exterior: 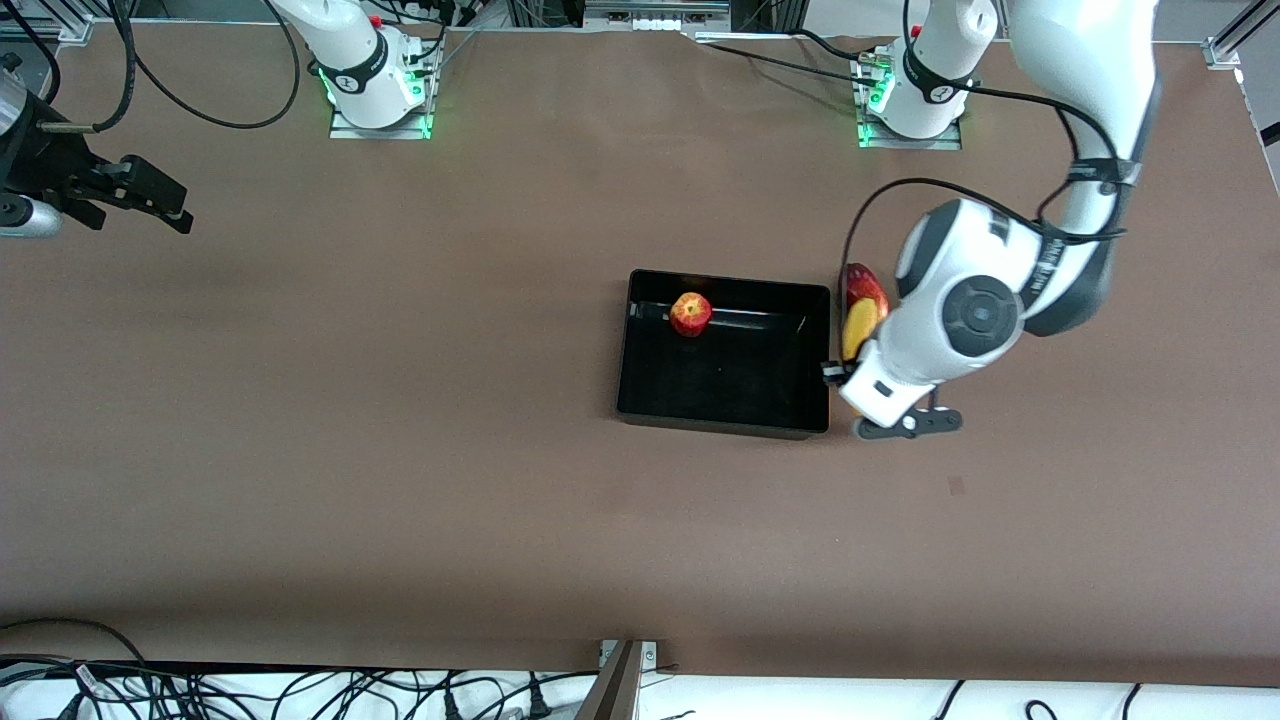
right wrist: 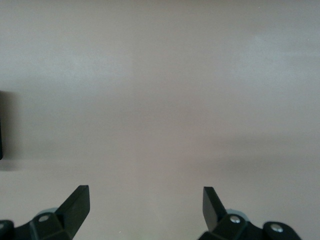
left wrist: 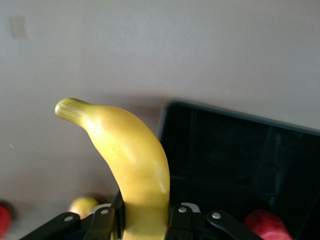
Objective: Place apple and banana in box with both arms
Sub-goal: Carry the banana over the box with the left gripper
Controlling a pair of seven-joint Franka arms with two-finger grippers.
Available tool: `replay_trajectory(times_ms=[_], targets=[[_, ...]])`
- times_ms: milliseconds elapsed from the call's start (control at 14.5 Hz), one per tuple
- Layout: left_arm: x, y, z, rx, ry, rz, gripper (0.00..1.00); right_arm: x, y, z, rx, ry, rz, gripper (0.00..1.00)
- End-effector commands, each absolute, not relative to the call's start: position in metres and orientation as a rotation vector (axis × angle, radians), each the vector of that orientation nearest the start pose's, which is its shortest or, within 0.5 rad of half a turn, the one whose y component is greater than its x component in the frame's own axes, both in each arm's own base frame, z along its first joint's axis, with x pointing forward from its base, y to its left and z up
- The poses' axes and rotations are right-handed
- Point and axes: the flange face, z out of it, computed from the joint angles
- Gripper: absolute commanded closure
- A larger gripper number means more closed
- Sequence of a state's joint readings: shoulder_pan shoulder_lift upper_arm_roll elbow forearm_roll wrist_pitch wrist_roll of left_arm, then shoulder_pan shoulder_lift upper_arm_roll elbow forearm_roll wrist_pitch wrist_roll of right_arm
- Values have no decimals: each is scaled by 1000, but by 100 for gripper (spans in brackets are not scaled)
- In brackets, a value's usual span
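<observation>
The black box lies mid-table, and the apple rests inside it against the wall farthest from the front camera. My left gripper is shut on the banana and holds it over the table just outside the box's wall at the left arm's end. In the left wrist view the fingers clamp the banana, whose stem points up, with the box and the apple beside it. My right gripper is open and empty over bare table at the right arm's end.
A red fruit lies on the table beside the box at the left arm's end, partly under the left arm. The left wrist view shows a yellowish round fruit and a red one on the table.
</observation>
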State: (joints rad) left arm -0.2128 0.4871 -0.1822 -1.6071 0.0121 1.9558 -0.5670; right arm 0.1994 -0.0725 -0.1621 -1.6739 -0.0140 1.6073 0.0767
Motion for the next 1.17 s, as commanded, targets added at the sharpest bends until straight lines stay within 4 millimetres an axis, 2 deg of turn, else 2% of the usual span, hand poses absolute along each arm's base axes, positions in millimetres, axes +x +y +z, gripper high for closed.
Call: replay_trajectory(times_ms=[0, 206, 344, 482, 688, 1101], targets=[[605, -272, 334, -3119, -426, 281, 100, 538, 16, 622, -3158, 59, -25, 0], [593, -306, 328, -3116, -507, 267, 100, 537, 16, 623, -3159, 59, -27, 0], [586, -329, 316, -3120, -566, 260, 100, 537, 16, 623, -3159, 59, -27, 0], [581, -342, 306, -3126, -563, 259, 100, 538, 16, 622, -3160, 59, -25, 0], [578, -355, 286, -3130, -581, 254, 100, 538, 16, 622, -3160, 59, -25, 0], [579, -359, 247, -3132, -589, 252, 100, 538, 16, 622, -3160, 59, -25, 0]])
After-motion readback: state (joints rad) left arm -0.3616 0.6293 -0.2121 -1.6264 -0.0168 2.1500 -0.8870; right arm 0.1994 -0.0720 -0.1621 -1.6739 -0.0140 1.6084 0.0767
